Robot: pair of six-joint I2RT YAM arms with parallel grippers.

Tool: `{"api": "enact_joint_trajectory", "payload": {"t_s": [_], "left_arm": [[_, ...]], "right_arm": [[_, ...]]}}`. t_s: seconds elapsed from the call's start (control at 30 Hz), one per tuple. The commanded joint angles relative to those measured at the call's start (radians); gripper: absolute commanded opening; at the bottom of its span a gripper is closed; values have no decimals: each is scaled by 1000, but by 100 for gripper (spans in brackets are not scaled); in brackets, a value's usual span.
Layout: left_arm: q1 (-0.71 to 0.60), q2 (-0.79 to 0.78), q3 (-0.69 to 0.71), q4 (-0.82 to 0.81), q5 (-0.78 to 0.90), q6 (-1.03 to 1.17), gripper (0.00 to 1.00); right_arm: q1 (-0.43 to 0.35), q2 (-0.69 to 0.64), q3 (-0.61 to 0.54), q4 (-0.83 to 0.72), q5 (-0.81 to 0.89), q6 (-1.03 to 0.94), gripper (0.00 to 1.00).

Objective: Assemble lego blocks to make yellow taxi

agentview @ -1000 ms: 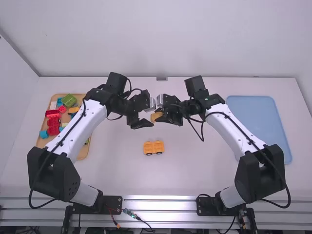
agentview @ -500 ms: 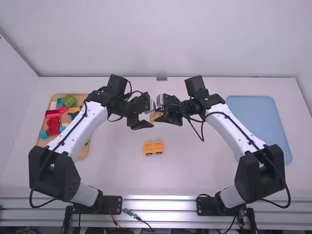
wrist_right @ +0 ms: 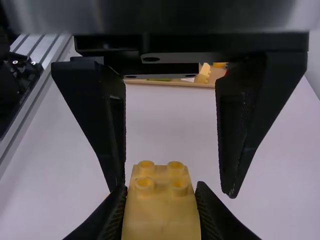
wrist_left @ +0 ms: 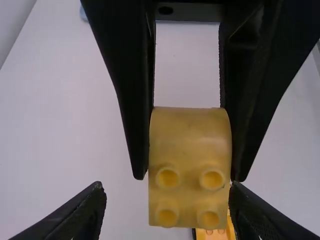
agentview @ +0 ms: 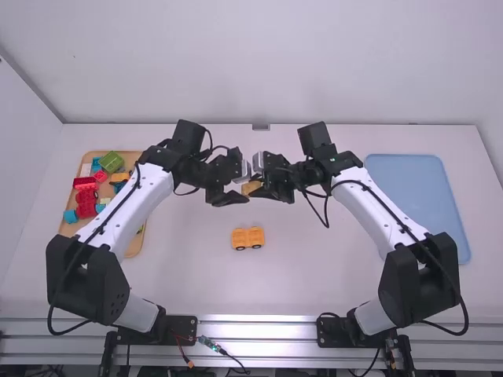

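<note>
Black, two-fingered, the right gripper (agentview: 262, 185) grips a yellow studded block (agentview: 251, 188) near the high view's centre; the black left gripper (agentview: 240, 184) faces it, fingers parted. Below, a yellow wheeled block base (agentview: 247, 236) lies on the white table (agentview: 314, 271), between a brown tray (agentview: 134, 245) at left and a pale-blue tray (agentview: 420, 204) at right.

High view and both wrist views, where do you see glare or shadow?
High view: bright streaks on the metal rails, soft light and no hard shadows on the open table; left wrist view: the right gripper nearly black, the yellow block fairly evenly lit; right wrist view: a pale sheen on the left gripper, high on its body.
</note>
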Motion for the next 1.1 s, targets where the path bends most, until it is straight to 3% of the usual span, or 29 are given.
{"api": "enact_joint_trajectory", "payload": {"t_s": [0.0, 0.33, 0.67, 0.77, 1.07], "left_arm": [[-3, 4, -11, -2, 35, 11, 63], [-3, 4, -11, -2, 38, 11, 49], [-3, 4, -11, 2, 44, 11, 44], [-3, 4, -11, 2, 63, 12, 38], [-3, 4, -11, 2, 65, 14, 27]], "right_arm": [[5, -19, -6, -2, -13, -2, 8], [5, -19, -6, -2, -14, -2, 8], [5, -19, -6, -2, -13, -3, 8], [5, -19, -6, -2, -13, -2, 8], [5, -19, -6, -2, -14, -2, 15]]}}
